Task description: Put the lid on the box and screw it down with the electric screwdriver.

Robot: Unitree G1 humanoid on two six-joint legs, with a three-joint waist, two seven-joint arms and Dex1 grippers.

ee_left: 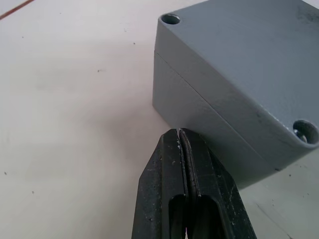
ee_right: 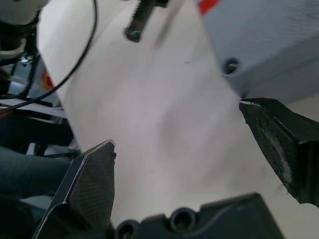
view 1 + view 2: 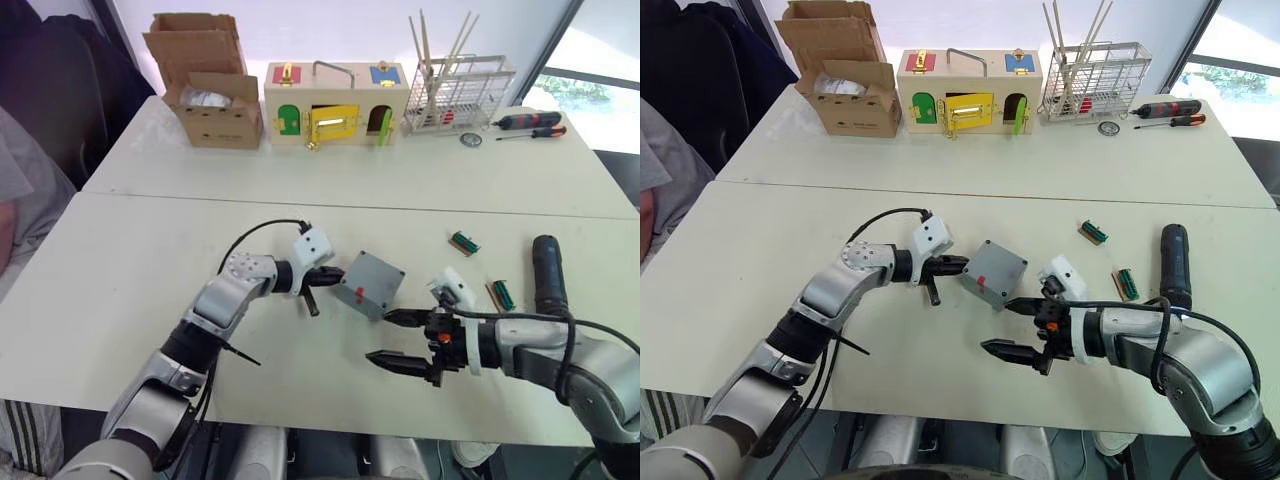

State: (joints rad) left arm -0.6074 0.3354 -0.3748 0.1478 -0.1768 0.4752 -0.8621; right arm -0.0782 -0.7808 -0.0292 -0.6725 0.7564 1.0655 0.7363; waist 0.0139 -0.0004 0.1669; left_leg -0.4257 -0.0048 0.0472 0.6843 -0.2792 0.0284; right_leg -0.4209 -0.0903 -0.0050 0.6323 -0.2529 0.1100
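Left wrist view gives us the clearest fact: the lid (image 1: 239, 55) already sits on the box (image 1: 209, 124), with a thin seam running between them and screw holes showing at two corners. So we judge that the covering step is done and the screwing step is now in hand.

Our left claw (image 3: 322, 277) is clenched on nothing, its two fingers pressed flat together, and its tip is right at the side wall of the box, touching or almost touching; we cannot tell which. Our right claw (image 3: 402, 340) is released, with wide open jaws, and it hovers just in front of the box and grasps nothing.

The box rests near the middle of the front bench (image 3: 120, 290), a little tilted, with the red mark (image 3: 358, 294) toward us. The electric screwdriver (image 3: 548, 274) lies well apart to the right, beyond two small green parts (image 3: 501, 294).

The next move, as we judge it, calls for the right claw to go to the box while the left one closes in from the other side.

Around the box the bench has much free room. The front edge is near under the right claw, and the cable (image 3: 262, 231) of the right arm loops close by.
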